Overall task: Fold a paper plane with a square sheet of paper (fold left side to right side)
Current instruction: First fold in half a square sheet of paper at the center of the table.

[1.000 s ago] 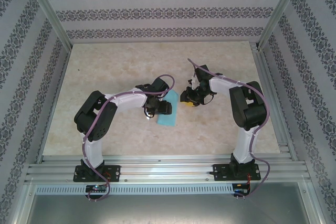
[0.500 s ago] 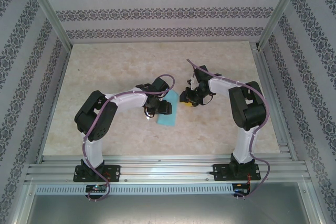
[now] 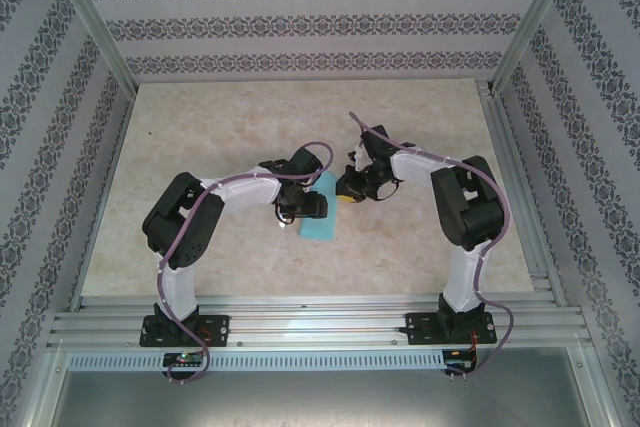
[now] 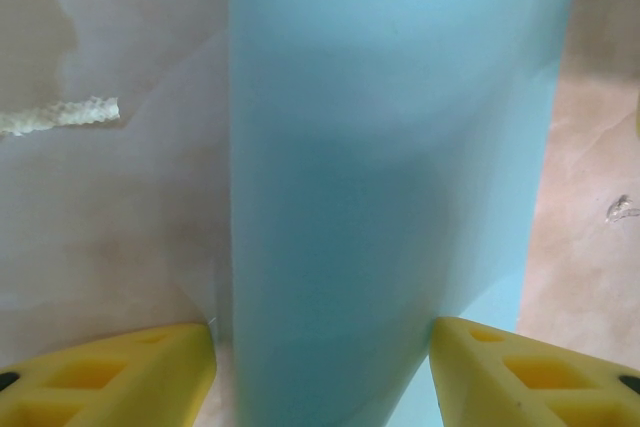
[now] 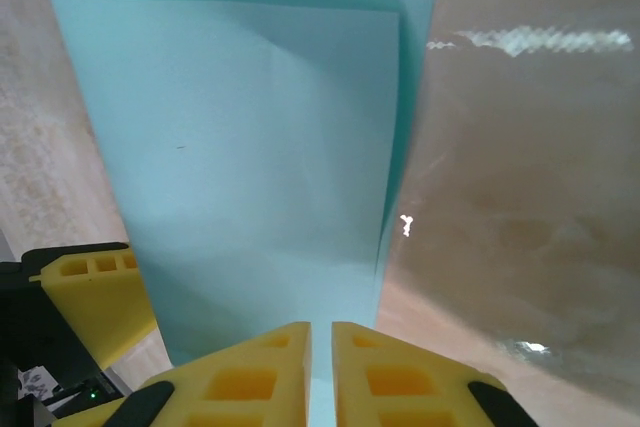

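The square sheet of paper (image 3: pixel 322 223) is light blue and lies doubled over on the table between the two arms. In the left wrist view the sheet (image 4: pixel 390 147) bulges up as a rounded loop. My left gripper (image 3: pixel 300 209) stands open over it (image 4: pixel 320 332), one yellow finger on each side of the loop. My right gripper (image 3: pixel 346 190) is at the sheet's far right corner. Its fingers (image 5: pixel 321 327) are drawn together to a thin slit, and the near end of the sheet (image 5: pixel 250 147) runs into that slit. The sheet's two layers show at its right edge.
The beige marbled tabletop (image 3: pixel 220 127) is bare around the paper. Patterned walls and a metal frame (image 3: pixel 510 177) enclose it, and a rail (image 3: pixel 320 322) runs along the near edge by the arm bases. My left gripper's finger (image 5: pixel 95 297) stands close beside the right gripper.
The right gripper has closed its jaws and shifted a little left and away, toward the paper's corner. The left arm and the paper have stayed put.
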Action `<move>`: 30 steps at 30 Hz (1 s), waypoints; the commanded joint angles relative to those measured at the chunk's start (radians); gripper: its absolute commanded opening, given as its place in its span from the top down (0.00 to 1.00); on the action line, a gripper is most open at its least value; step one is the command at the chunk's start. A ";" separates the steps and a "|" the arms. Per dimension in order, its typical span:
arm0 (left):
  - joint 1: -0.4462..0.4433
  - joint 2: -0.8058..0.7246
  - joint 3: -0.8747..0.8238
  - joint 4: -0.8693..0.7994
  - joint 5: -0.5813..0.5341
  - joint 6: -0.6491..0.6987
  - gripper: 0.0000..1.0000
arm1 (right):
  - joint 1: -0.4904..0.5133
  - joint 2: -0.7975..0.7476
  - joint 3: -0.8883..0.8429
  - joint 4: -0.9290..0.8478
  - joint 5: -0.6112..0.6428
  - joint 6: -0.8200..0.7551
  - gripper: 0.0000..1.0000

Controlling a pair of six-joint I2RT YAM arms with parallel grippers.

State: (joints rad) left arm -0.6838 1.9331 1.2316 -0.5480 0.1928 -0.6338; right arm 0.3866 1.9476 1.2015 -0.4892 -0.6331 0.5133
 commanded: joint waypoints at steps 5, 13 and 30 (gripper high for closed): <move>-0.052 0.131 -0.027 0.088 0.043 0.011 0.38 | 0.026 0.035 0.027 0.032 -0.018 0.026 0.90; -0.057 0.135 -0.022 0.084 0.042 0.017 0.38 | 0.020 0.013 0.017 0.023 0.027 0.027 0.89; -0.063 0.142 -0.015 0.081 0.039 0.018 0.38 | 0.013 -0.006 0.004 0.035 0.016 0.037 0.89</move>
State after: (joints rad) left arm -0.6971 1.9461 1.2514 -0.5709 0.1661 -0.6334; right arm 0.3862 1.9476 1.2022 -0.4770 -0.6109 0.5339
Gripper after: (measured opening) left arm 0.620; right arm 0.115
